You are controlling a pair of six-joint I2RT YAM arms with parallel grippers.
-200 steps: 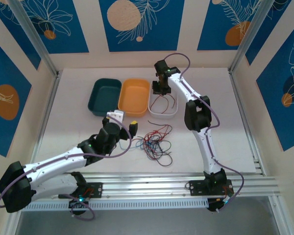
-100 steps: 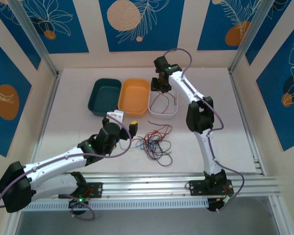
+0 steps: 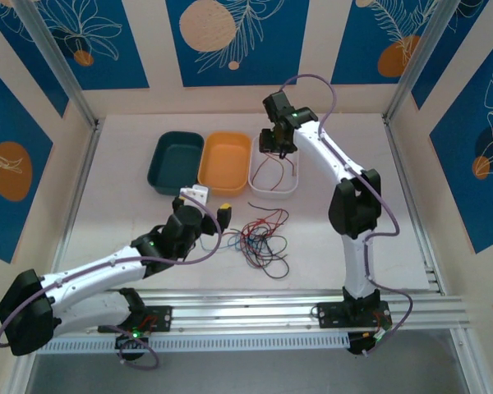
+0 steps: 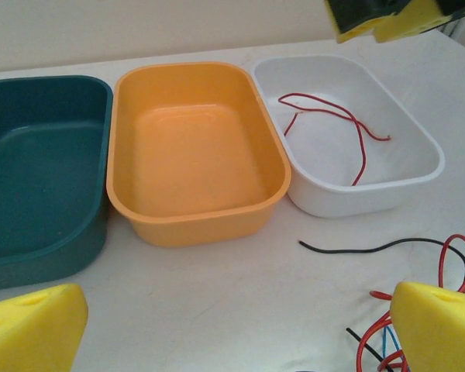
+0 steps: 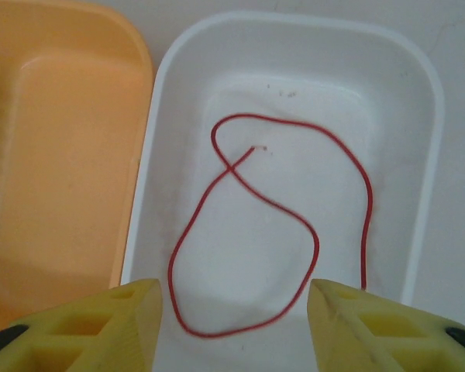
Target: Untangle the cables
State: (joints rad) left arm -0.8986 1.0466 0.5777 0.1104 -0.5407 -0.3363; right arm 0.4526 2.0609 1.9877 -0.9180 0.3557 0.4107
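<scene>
Above the white tray (image 5: 429,93) holding one red cable (image 5: 317,248), the right gripper (image 5: 236,311) hangs half-open, empty; before the tray, the left gripper (image 4: 236,329) gapes wide, empty, beside tangled cables (image 3: 259,240).

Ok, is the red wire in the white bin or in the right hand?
In the white bin: the red wire lies looped on its floor; the right hand above is open, nothing between its fingers.

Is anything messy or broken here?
Nothing looks broken or spilled. The messy bit is the cables, a red, black and blue knot on the table. One red wire lies loose in the white bin.
</scene>
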